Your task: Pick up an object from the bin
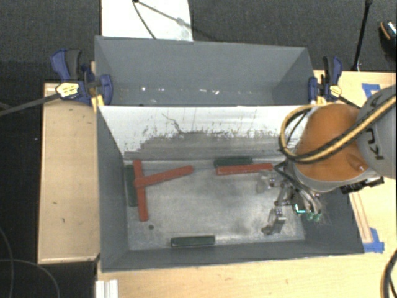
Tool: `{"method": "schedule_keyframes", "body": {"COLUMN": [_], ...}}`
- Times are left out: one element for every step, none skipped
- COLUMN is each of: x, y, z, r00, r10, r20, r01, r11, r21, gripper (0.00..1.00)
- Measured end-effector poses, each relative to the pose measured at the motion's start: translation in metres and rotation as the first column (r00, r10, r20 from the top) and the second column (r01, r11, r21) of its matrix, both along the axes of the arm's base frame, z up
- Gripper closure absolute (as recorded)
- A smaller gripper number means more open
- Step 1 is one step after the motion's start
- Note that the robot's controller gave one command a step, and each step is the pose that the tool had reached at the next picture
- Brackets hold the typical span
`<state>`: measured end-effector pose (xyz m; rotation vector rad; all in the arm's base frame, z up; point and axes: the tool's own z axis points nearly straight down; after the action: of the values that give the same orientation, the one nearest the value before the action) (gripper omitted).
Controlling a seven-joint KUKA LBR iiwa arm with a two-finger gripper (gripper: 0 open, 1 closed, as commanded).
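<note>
- The bin (205,73) is grey sheet metal with sloping walls. Its far wall is scratched and smeared dark along the lower edge, and its floor is dull and scuffed.
- The gripper (273,225) shows in the lower right of the frame as a bare metal, angular piece. Its tip is low over an open patch of floor near the bin's right wall.
- Whether the gripper is spread or pressed together cannot be told, and nothing can be seen pinched in it.
- Above it, at the right of the frame, sits the rounded, smooth orange cover (329,144) of the wrist, with black cables (291,129) looped around it.
- Nearest the gripper is a flat, straight red-brown bar (242,169) lying along the foot of the far wall. Its right end reaches to just beside the gripper's upper part.
- A dark green bar (232,162) of like shape lies against that bar's far side.
- In the left of the bin, a slanted red-brown strip (164,176) meets a second red-brown strip (141,194) that runs toward the near wall. The two form a rough T.
- A dark green strip (130,188) lies along the left wall, just beside that T.
- A short dark rectangular block (193,241) lies flat by the near wall in the lower middle of the frame, well apart from the gripper.
</note>
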<state>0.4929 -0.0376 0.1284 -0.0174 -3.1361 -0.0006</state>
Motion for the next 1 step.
{"method": "schedule_keyframes", "body": {"x": [0.0444], "y": [0.1605], "z": [-0.0593], "r00": [0.997], "r10": [0.078], "r20": [0.01], "r01": [-0.078], "r11": [0.997], "r21": [0.005], "gripper": [0.0]}}
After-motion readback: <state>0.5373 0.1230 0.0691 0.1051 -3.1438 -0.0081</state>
